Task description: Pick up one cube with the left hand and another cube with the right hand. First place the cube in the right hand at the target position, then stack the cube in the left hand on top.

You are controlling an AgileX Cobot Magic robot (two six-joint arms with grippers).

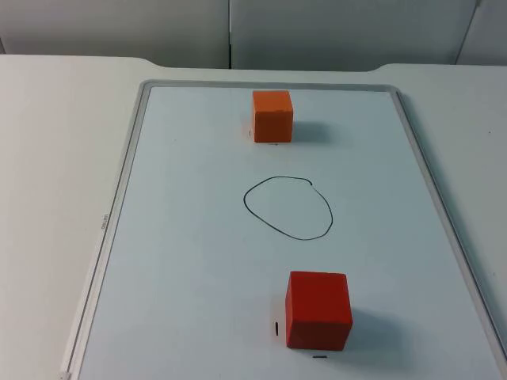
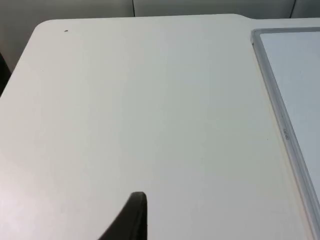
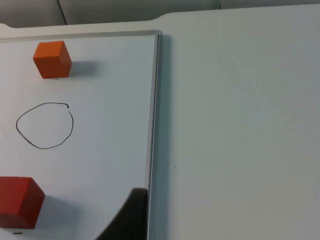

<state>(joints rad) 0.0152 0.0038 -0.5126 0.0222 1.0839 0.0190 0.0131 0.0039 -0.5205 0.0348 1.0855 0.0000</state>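
An orange cube (image 1: 272,115) stands at the far end of a whiteboard (image 1: 123,198), and a red cube (image 1: 318,309) stands at its near end. Between them a hand-drawn black oval (image 1: 287,207) marks the board. My left gripper (image 2: 132,220) hangs over bare table, well left of the whiteboard's frame (image 2: 280,115) and away from both cubes. My right gripper (image 3: 131,212) is beside the board's right frame (image 3: 154,100). From there I see the orange cube (image 3: 51,59), the oval (image 3: 45,125) and the red cube (image 3: 17,201), none of them touched.
White table top (image 1: 55,158) stretches wide on both sides of the board. A grey partition wall (image 1: 238,32) closes off the far edge. Small black pen marks (image 1: 276,328) lie beside the red cube.
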